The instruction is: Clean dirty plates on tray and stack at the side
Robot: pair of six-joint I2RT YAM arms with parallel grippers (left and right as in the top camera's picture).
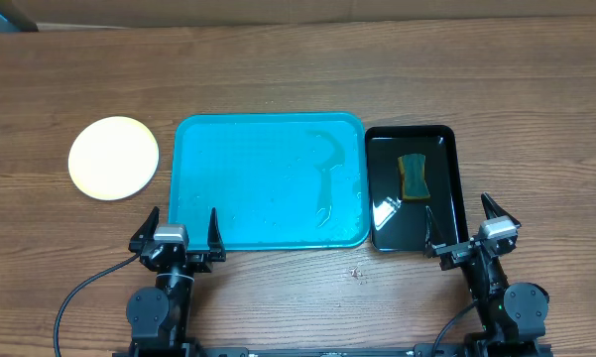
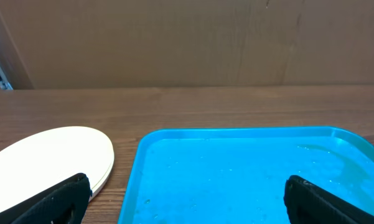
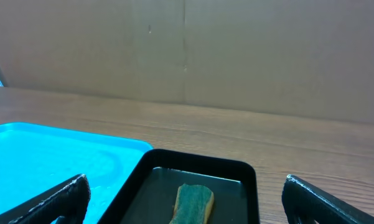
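Both arms hover at the desk's (image 1: 298, 69) near edge: left gripper (image 1: 182, 220) spread wide and empty, right gripper (image 1: 458, 220) likewise. Turquoise tray (image 1: 248, 178) lies bare but wet, plates (image 1: 114, 158) stacked just left of it, sponge (image 1: 414, 176) in the black tray (image 1: 454, 178). Job looks finished; nothing more seems needed.

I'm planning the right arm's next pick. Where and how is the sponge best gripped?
Likely from straight above, closing across the sponge at its short width: it lies flat in the black tray, lengthwise away from the right gripper, sides clear of walls.
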